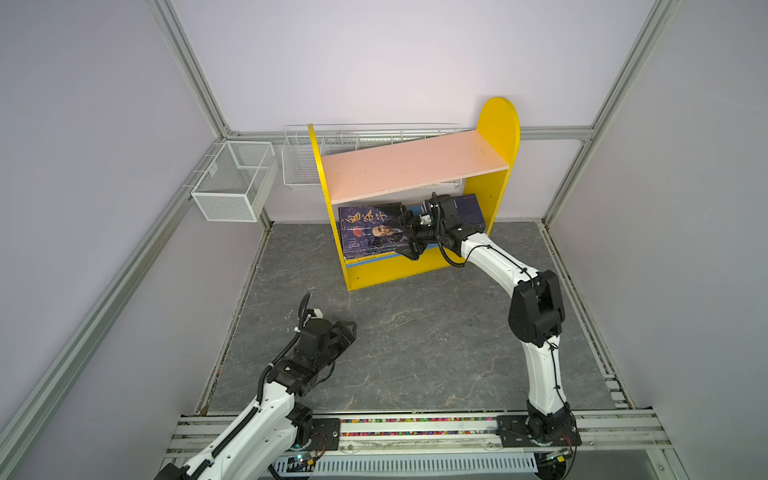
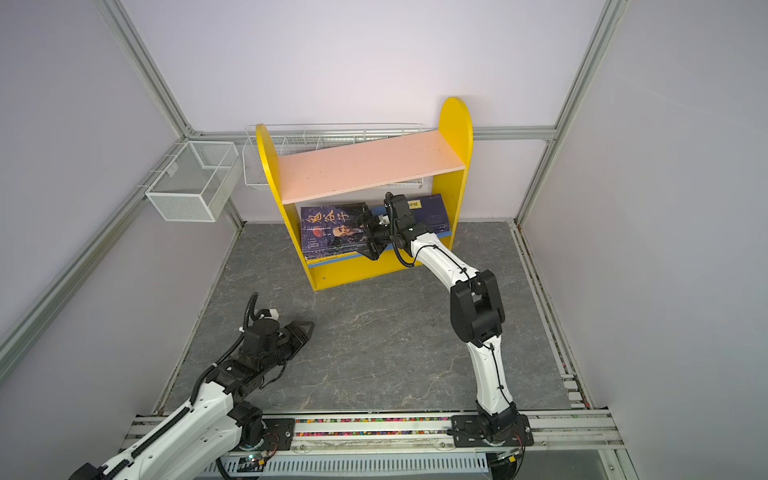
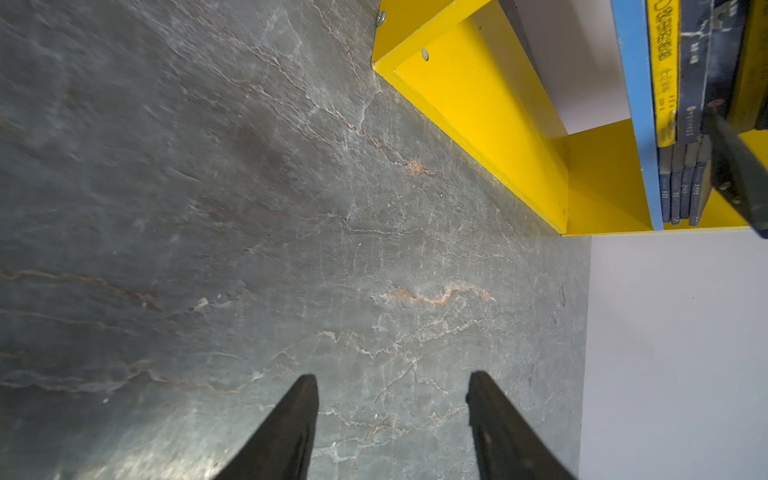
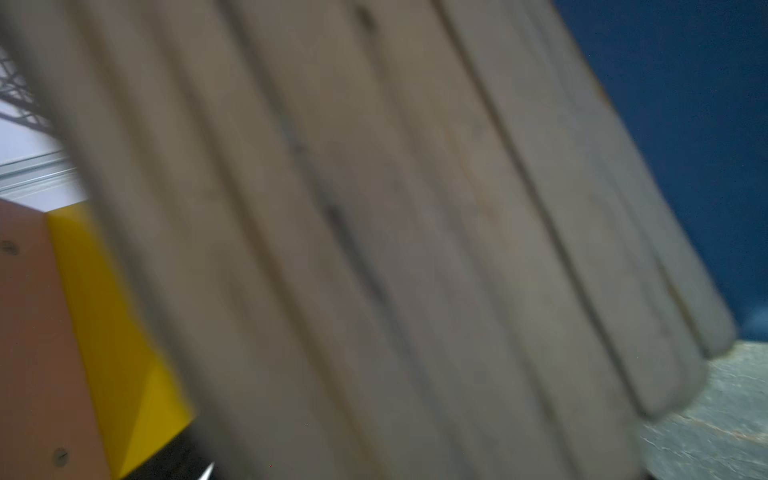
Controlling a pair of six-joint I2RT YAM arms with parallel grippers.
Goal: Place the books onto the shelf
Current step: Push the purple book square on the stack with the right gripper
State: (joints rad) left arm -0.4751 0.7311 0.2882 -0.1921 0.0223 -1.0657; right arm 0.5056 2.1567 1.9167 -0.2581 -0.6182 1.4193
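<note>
Near left, the black left gripper (image 1: 352,331) is hovering over the grey marbled table (image 1: 415,340), spread partway and holding nothing. Farther right, navy paperback books (image 1: 361,226) are lying stacked on the blue lower board (image 3: 638,124) of the yellow round-topped shelf (image 1: 498,124), where the right gripper (image 1: 401,242) is reaching in, spread wide at the stack.

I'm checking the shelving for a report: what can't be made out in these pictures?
- Whether the right gripper clamps the books or just straddles them: top views too small, right wrist view a blur of page edges.
- How many books: a right finger covers spines in the left wrist view.
- The navy book behind the right wrist: mostly hidden in both top views.
</note>
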